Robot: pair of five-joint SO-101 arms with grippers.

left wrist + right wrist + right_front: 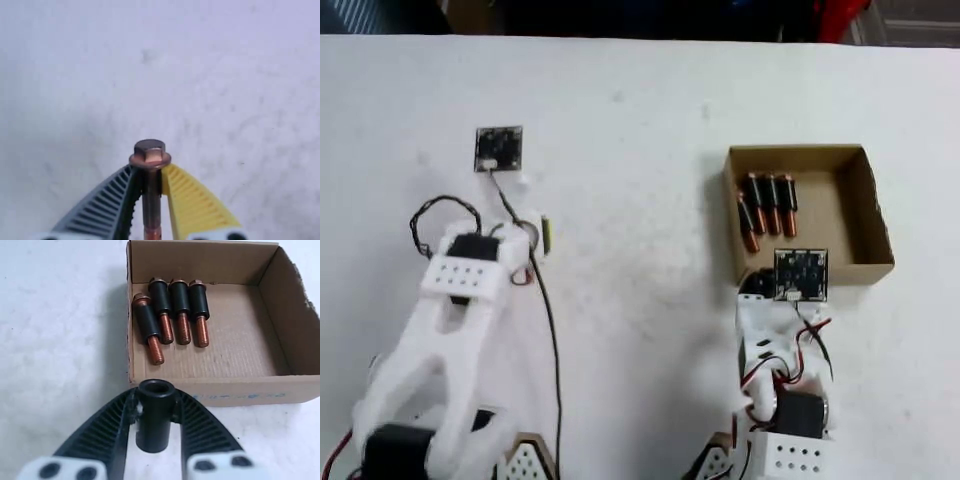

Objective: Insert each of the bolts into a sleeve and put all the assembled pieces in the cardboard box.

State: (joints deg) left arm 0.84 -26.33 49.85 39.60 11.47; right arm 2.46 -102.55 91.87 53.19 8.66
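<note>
Four assembled pieces, copper bolts seated in black sleeves, lay side by side in the open brown cardboard box, close to the box wall that faced the left edge of the white table. One more pair was not yet joined. The left pincer was clamped on a copper flanged bolt over the left half of the table. The bolt's long axis ran along the fingers, its head just past the tips and its threaded end back toward the wrist. The right pincer gripped a black cylindrical sleeve just beside the box's near wall, with the open bore facing out beyond the tips. Bolt and sleeve were well apart, the sleeve lying toward the table's right edge from the bolt. Mating them probably depended on bringing the threaded end, rather than the head, in line with that bore.
</note>
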